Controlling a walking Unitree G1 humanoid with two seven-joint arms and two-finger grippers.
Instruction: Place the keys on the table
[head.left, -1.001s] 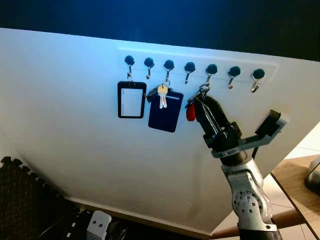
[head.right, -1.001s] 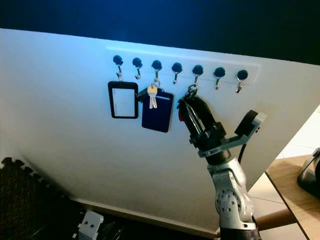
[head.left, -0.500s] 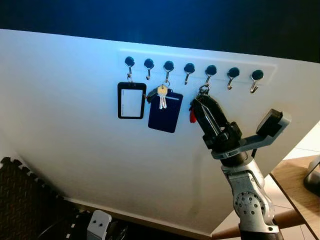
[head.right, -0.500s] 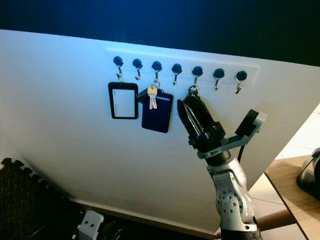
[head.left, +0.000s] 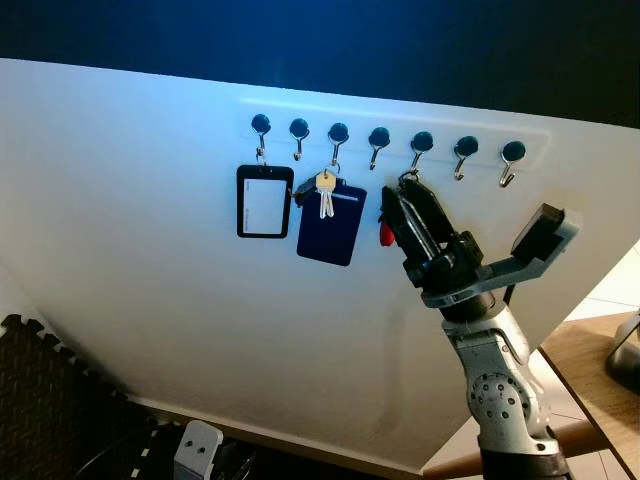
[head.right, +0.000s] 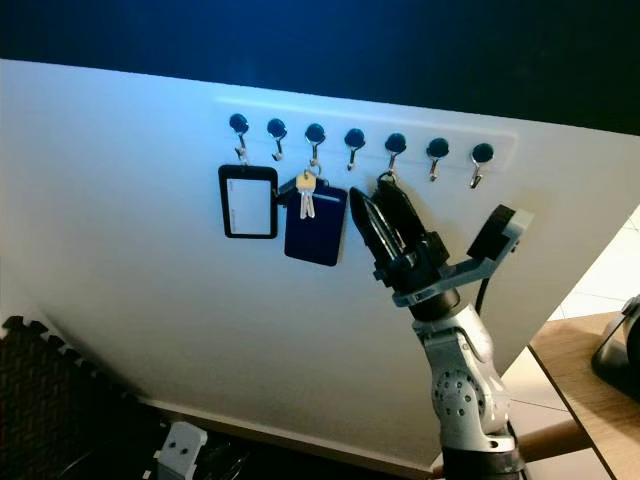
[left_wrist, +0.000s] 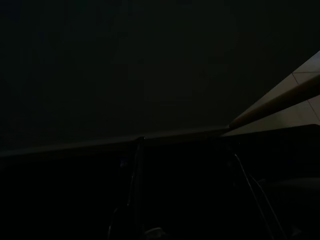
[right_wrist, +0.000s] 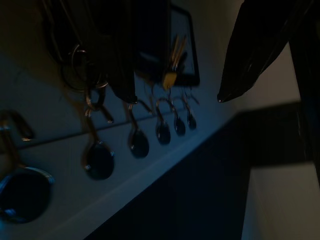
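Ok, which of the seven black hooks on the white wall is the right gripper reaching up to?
The fifth hook from the left, where the key bunch with a red tag hangs; the right gripper sits directly under it. Other hooks lie to either side.

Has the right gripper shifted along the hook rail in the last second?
No. The right gripper has stayed under the fifth hook.
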